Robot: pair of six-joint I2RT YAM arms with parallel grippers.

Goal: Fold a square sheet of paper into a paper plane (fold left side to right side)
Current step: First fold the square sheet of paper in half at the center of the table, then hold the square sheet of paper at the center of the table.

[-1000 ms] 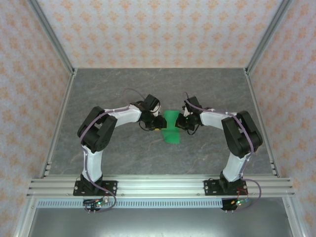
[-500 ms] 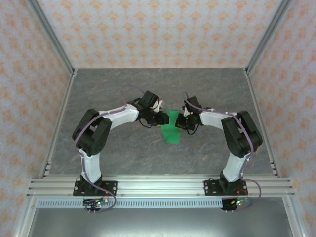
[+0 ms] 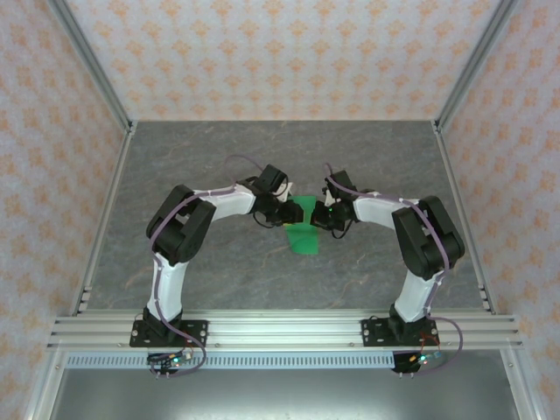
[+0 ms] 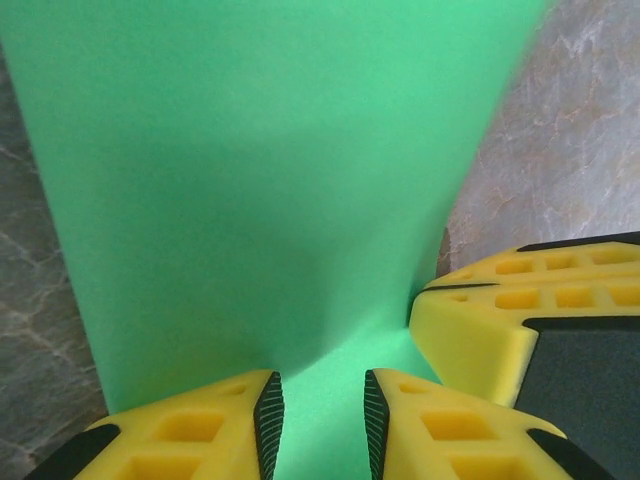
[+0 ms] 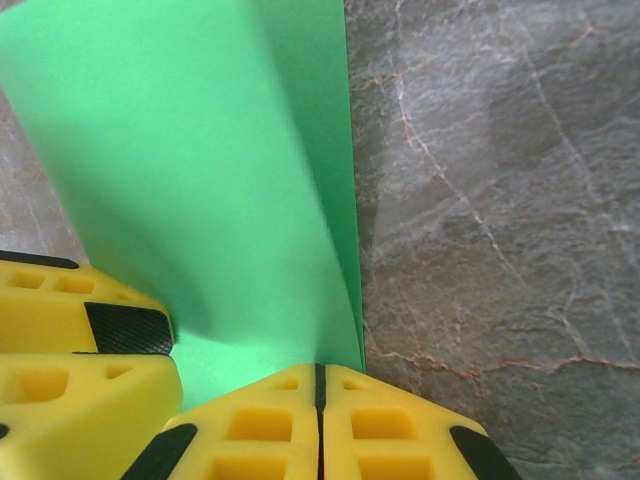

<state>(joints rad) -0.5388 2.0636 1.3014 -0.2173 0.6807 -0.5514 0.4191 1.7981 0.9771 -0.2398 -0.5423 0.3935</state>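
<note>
The square sheet of paper (image 3: 304,229) lies mid-surface (image 3: 219,157), partly curled upward between the two arms. The right gripper (image 5: 320,380) is closed, pinching the sheet's edge. The left gripper (image 4: 320,405) stands slightly parted over the sheet.

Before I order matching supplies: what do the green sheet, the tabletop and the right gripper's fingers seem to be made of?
Green sheet: thin matte paper; it curls smoothly. Tabletop: grey with pale veins, like stone, perhaps laminate or print; unclear. Right gripper's fingers: yellow, likely moulded plastic or rubber, with hollow cells.
</note>
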